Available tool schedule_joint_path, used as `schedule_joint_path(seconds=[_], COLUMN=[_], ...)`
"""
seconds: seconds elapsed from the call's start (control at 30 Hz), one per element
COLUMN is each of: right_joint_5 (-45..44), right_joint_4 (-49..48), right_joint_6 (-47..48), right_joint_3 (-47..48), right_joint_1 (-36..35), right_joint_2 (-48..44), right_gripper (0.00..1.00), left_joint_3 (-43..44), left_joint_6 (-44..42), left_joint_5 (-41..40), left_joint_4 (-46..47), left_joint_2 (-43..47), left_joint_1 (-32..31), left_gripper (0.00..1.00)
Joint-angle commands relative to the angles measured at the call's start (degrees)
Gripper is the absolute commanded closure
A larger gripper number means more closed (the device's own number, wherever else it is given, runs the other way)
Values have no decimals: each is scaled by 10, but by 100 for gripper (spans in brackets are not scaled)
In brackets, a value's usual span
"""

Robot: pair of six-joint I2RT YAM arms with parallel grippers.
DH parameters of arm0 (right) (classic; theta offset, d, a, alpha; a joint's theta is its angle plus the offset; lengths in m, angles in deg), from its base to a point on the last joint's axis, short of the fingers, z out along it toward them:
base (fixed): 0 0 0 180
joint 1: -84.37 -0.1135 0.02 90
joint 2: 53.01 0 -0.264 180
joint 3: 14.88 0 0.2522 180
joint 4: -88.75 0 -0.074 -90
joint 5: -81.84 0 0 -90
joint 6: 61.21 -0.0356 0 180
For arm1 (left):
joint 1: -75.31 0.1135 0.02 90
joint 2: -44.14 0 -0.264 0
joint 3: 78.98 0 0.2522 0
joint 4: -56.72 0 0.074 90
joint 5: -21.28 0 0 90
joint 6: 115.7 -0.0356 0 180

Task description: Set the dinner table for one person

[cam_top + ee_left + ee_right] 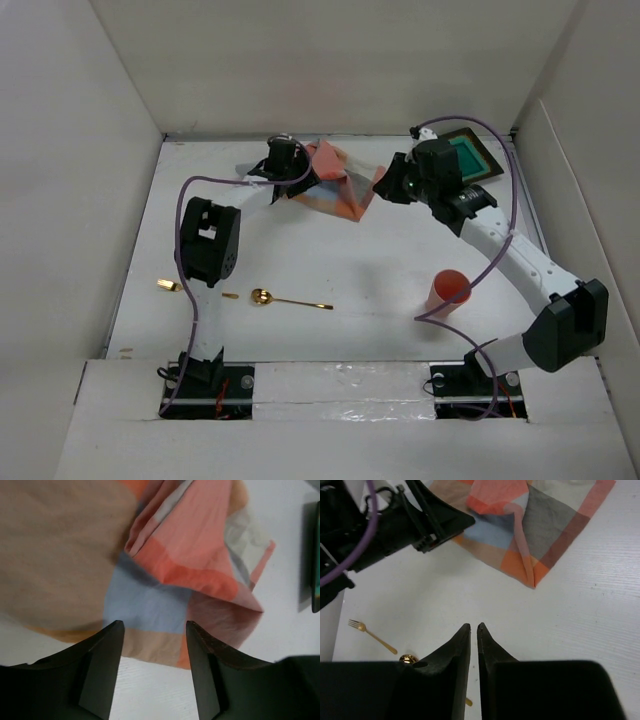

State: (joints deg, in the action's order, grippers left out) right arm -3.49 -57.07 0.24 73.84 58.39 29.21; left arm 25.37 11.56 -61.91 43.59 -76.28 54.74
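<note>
The dinner table (380, 260) fills the walled work area in front of both arm bases. An orange-and-grey checked cloth mat (335, 185) lies crumpled at the middle of its far edge, with folds raised and one corner pointing towards the near side. The left gripper (152, 625) hovers at the mat's left side, jaws partly open and nothing between them. The right gripper (474, 626) hangs just right of the mat over bare table; its fingers are closed to a thin slit and grip nothing. A dark tray (470, 158) with a teal inside sits in the far right corner. An orange cup (448, 290) stands towards the near right. A gold spoon (285, 299) lies left of the middle and a gold fork (170, 286) near the left edge – the fork partly behind the left arm.
</note>
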Motion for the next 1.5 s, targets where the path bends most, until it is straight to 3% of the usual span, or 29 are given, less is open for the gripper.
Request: schedule_joint_path(seconds=[0.0,0.33,0.8,1.13,1.27,1.3,1.47], right_joint_5=[-11,2,12,20,9,8,-41], right_joint_4=[-23,-7,5,5,5,2,1], right_joint_6=[-3,0,3,0,0,0,-10], right_joint_3=[-15,-30,-32,-36,-38,-39,-11], right_joint_1=[-10,-21,-21,-16,-16,-11,7], right_joint_2=[-31,-50,-57,-45,-41,-40,7], right_gripper=[77,72,71,71,71,70,52], left_joint_3=[-15,-69,22,15,17,11,-66], left_joint_6=[65,191,215,223,223,219,169], left_joint_5=[35,5,-27,-39,-22,-22,-29], left_joint_4=[55,204,175,227,231,231,223], left_joint_2=[19,-12,-86,-75,-69,-61,41], left_joint_1=[1,17,22,27,27,27,41], left_gripper=[50,47,56,72,98,100,100])
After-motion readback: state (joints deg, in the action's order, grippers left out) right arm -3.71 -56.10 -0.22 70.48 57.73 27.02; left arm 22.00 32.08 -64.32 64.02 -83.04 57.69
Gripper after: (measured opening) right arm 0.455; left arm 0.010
